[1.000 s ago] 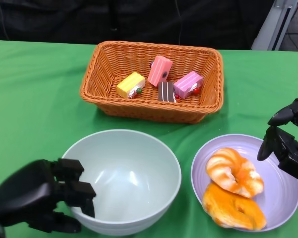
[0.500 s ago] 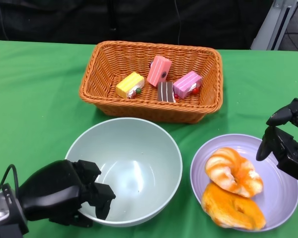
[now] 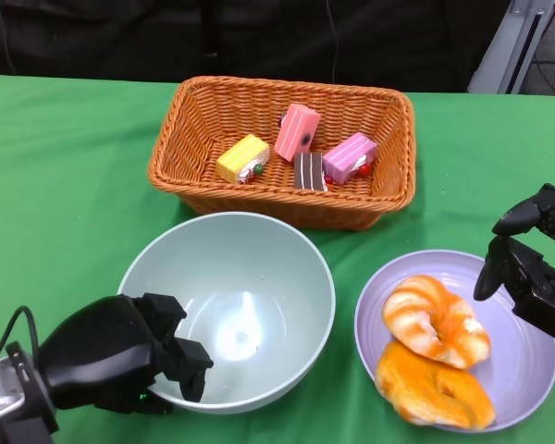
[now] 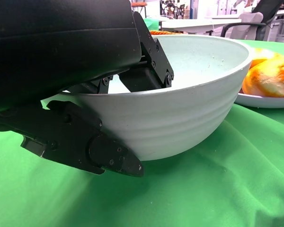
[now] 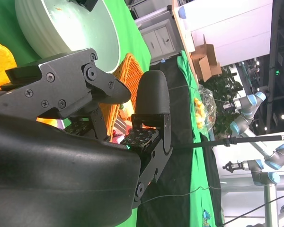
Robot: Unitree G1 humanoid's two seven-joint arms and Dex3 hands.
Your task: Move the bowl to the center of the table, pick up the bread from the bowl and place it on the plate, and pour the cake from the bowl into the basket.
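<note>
Compared with the earlier frames, the pale green bowl [image 3: 229, 310] is shifted further from the robot, toward the wicker basket [image 3: 287, 151], and sits level. Its near rim is gripped by the left hand [image 3: 120, 356], with fingers [image 4: 146, 61] inside the wall. Four cake pieces [image 3: 301, 148] are seen in the basket. Two breads [image 3: 435, 356] lie on the purple plate [image 3: 527, 365]. The right hand [image 3: 532, 264] is held over the plate's edge, fingers apart, holding nothing.

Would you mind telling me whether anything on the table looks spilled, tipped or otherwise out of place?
Nothing looks spilled. The cakes lie jumbled in the basket, both breads sit on the plate, and the left hand grips the empty bowl by its rim.
</note>
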